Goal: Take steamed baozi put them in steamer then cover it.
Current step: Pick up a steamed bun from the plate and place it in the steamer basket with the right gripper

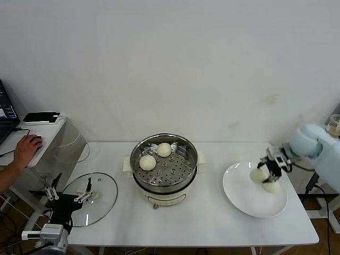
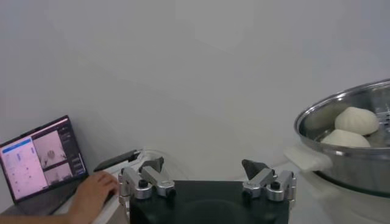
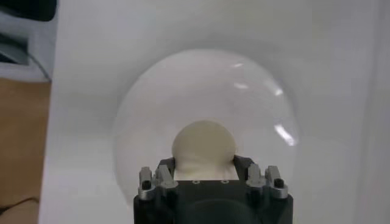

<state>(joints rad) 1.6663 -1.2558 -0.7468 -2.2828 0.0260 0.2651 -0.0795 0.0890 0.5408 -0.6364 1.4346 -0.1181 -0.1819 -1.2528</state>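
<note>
My right pincer [image 1: 267,172] is closed on a baozi [image 1: 258,175], holding it just above the plate [image 1: 240,195] at the desk's right end. In the right wrist view that bun [image 3: 203,146] sits pinched between the fingers [image 3: 163,171], round, smooth and creamy-white; the pincer body hides its lower part. A second baozi [image 1: 271,187] lies on the plate just beside the held one, and from the head view I cannot tell whether the two touch. The plate reaches close to the desk's [image 1: 212,218] right edge, but there is bare desk between it and the steamer [image 1: 164,183], so the way across is open.

The steamer stands mid-desk, lid off, its perforated tray showing. Two baozi rest inside, one toward the back [image 1: 164,150] and one toward my left [image 1: 147,162], near each other; the rest of the tray is free. In the left wrist view only part of the shiny rim [image 2: 341,131] is in frame, cut off at the edge, with both buns peeking over it.

My left pincer [image 1: 68,195] is parked at the desk's left front corner, fingers [image 2: 152,165] spread wide and holding nothing. The cover [image 1: 103,199] lies flat on the desk just beside it, left of the steamer; the pincer partly hides it, and its handle [image 1: 94,195] is hard to make out. Further left, off the desk, a person's hand [image 1: 26,149] rests by a laptop [image 2: 42,157].
</note>
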